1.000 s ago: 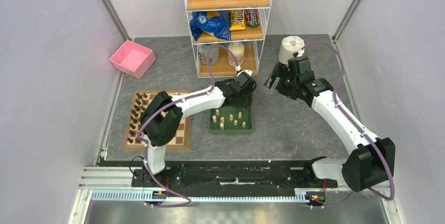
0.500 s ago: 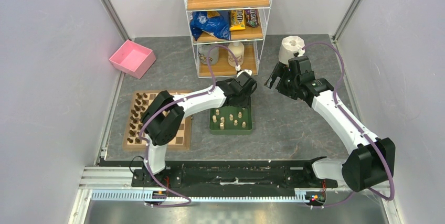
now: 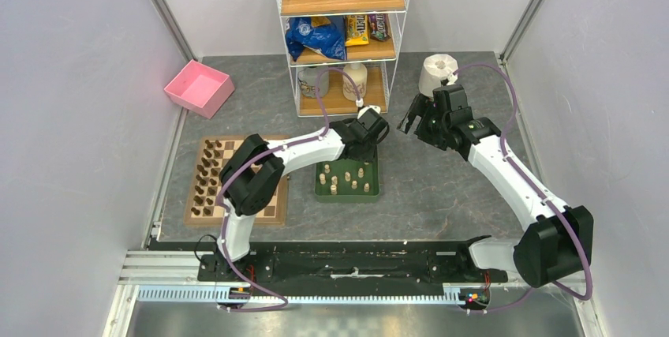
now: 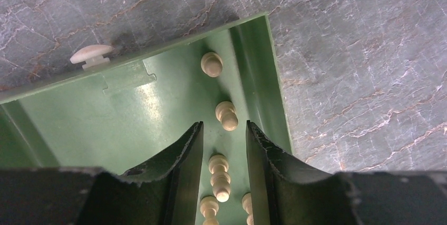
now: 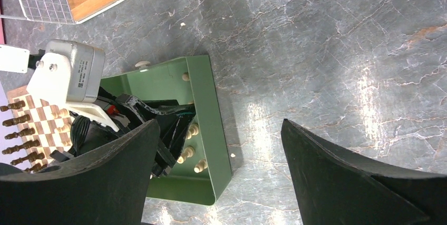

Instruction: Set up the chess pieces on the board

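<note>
Two arms: the left one reaches across to the green tray (image 3: 347,196); the right one hangs to the tray's right, over the table.
Left gripper (image 4: 223,130): down inside the tray by its right wall, jaws part-spread and straddling one pale piece (image 4: 220,175). I see a sliver of green either side of it, so it is not pinched yet.
Right gripper (image 5: 219,125): spread wide, holding nothing, looking down on the tray from the side.
Chess pieces: the dark ones (image 3: 207,179) stand in two files along the left side of the board (image 3: 189,209). Some pale ones (image 3: 347,179) are scattered in the tray, others already stand on the board.
Board: flat on the table left of the tray, apart from it, its right half largely hidden under the left arm's elbow.
Step in hand: by my reckoning, picking that one pale piece out for the board's right side.
Doing it well: keep the piece centred between the fingers (image 4: 184,172), grip low on its body rather than the narrow neck, and close gently so it doesn't squirt out.
Mind the neighbours: another piece (image 4: 226,115) sits just ahead of the tips and two more crowd in beside the straddled one, so lift straight up.
Mind the wall: the right-hand finger runs close to the tray's side, and any sideways drag could shove the tray.
</note>
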`<state>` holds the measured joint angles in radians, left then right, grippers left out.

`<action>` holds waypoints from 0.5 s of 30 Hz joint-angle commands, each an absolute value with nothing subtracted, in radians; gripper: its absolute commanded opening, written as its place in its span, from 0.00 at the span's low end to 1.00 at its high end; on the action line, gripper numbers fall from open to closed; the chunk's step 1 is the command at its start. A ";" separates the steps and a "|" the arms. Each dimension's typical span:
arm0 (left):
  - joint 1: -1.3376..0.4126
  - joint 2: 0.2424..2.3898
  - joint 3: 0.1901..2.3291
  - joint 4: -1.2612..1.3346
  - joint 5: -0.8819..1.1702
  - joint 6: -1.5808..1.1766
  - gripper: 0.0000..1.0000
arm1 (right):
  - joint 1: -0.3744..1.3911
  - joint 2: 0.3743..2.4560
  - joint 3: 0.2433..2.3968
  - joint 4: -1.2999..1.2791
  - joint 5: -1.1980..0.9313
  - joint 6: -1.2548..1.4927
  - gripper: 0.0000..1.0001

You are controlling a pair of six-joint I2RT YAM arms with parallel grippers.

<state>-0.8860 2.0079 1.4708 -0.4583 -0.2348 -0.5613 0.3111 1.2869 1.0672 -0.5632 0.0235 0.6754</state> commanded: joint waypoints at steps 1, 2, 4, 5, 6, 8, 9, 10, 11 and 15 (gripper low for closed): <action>-0.891 2.031 1.519 -0.451 -0.263 -0.550 0.41 | 0.308 1.287 1.073 -0.565 0.033 0.658 0.94; -0.891 2.035 1.519 -0.451 -0.264 -0.550 0.40 | 0.308 1.287 1.074 -0.565 0.034 0.656 0.94; -0.891 2.040 1.520 -0.451 -0.261 -0.554 0.40 | 0.307 1.288 1.072 -0.565 0.033 0.657 0.94; -0.891 2.042 1.520 -0.451 -0.259 -0.554 0.39 | 0.306 1.288 1.073 -0.565 0.034 0.656 0.94; -0.891 2.042 1.521 -0.451 -0.258 -0.554 0.39 | 0.306 1.287 1.073 -0.566 0.034 0.656 0.94; -0.892 2.046 1.522 -0.451 -0.259 -0.555 0.38 | 0.307 1.286 1.071 -0.567 0.034 0.656 0.94; -0.891 2.047 1.521 -0.452 -0.259 -0.554 0.38 | 0.306 1.286 1.071 -0.566 0.033 0.657 0.94; -0.891 2.048 1.522 -0.453 -0.259 -0.554 0.38 | 0.307 1.286 1.071 -0.566 0.034 0.657 0.94; -0.891 2.048 1.522 -0.452 -0.262 -0.556 0.38 | 0.306 1.285 1.071 -0.566 0.034 0.656 0.94; -0.891 2.055 1.527 -0.451 -0.261 -0.557 0.35 | 0.304 1.283 1.069 -0.568 0.033 0.654 0.94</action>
<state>-0.8860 2.0426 1.4822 -0.4629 -0.2356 -0.5617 0.3099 1.2892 1.0672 -0.5632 0.0235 0.6685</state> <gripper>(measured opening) 0.369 0.939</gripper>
